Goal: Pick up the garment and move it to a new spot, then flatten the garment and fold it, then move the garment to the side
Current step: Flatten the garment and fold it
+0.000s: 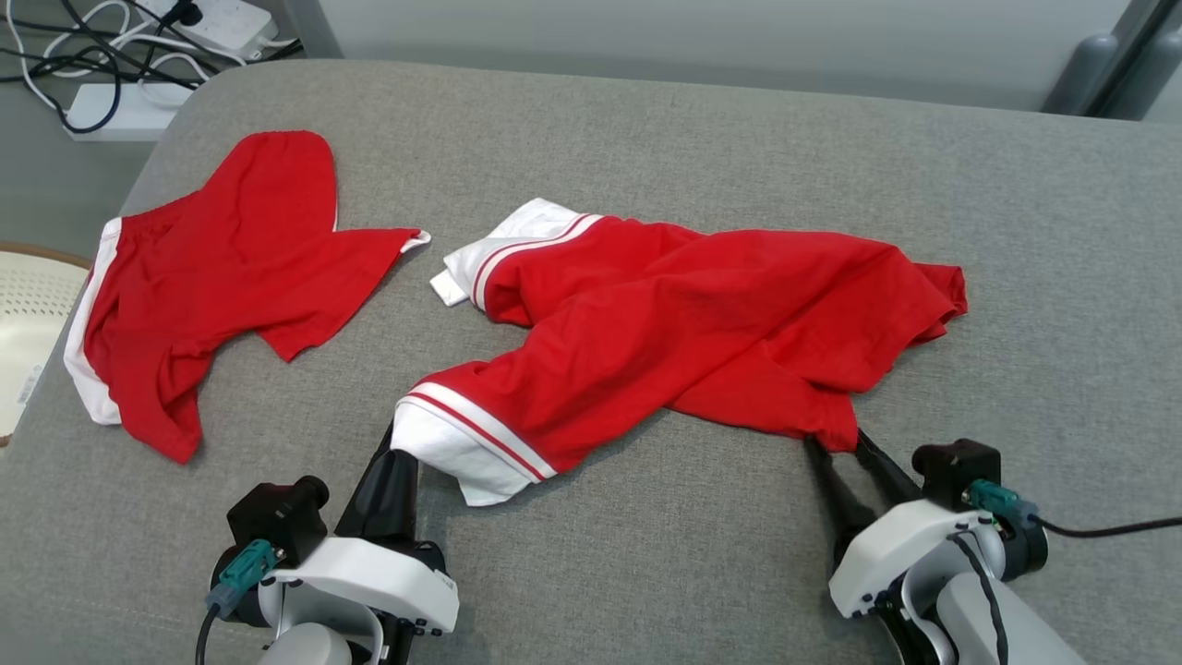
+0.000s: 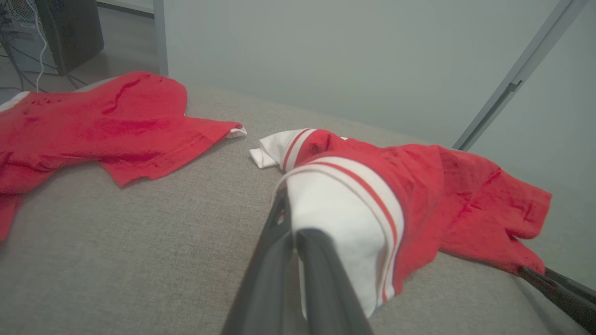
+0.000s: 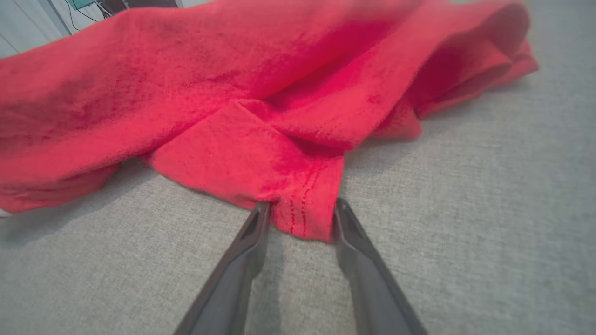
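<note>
Your garment (image 1: 702,323), a red shirt with white striped sleeve ends, lies crumpled across the middle of the grey upholstered surface (image 1: 646,139). Its long axis runs roughly from left to right. The white sleeve cuff (image 1: 462,443) is at the near-left end, and the body trails off toward the right edge. The other sleeve points back toward the far-left corner.

Each end sits directly ahead of the arm on its own side, so neither arm has to cross over. Your left fingers (image 2: 291,223) are closed on the white sleeve cuff, which drapes over their tips. Your right fingers (image 3: 300,214) stand apart, one on either side of the hem corner (image 3: 305,186), the nearest point of the red cloth on that side. The corner rests flat on the surface between them. I judge it bracketed but not yet pinched.

The coming lift depends on that right-hand hold. The hem is doubled over there, so check that you catch the fold and not a single layer. With both ends held, the span between them should hang straight.

A second red garment (image 1: 222,268) lies well apart toward the far-left corner, so keep the carry away from it.
</note>
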Tool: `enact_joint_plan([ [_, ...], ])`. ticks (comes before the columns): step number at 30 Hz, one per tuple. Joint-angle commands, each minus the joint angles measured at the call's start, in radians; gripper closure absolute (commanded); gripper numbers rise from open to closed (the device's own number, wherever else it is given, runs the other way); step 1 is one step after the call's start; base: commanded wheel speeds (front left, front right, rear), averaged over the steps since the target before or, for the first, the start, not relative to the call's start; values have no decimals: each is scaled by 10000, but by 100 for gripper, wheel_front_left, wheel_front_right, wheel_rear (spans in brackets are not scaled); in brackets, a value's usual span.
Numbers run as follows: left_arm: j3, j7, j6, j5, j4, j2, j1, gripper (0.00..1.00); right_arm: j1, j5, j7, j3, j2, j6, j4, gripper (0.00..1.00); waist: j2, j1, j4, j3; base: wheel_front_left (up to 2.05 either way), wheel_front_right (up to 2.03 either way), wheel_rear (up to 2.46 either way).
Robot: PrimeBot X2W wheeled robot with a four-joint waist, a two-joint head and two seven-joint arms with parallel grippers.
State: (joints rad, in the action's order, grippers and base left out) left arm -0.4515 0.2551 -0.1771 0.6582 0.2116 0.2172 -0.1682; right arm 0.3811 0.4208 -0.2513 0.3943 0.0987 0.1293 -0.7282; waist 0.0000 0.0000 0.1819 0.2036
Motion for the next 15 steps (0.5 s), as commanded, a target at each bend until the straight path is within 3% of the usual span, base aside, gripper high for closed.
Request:
enact_joint_plan([
  [1,305,-8,5,-123,-287,180,-373,100,269,47,-105,155,-76,14,-11,64,0,0,79,83,0,0,0],
  [3,287,-11,9,-125,-326,166,-417,100,403,32,-105,130,-83,14,-321,100,0,0,127,138,0,0,0],
  [8,511,13,7,-42,-448,176,-440,100,624,-196,-105,-275,-75,14,-346,100,0,0,47,287,0,0,0],
  [15,1207,54,111,47,-734,170,-460,100,550,-724,-105,-1286,135,14,1338,100,0,0,-358,290,0,0,0],
])
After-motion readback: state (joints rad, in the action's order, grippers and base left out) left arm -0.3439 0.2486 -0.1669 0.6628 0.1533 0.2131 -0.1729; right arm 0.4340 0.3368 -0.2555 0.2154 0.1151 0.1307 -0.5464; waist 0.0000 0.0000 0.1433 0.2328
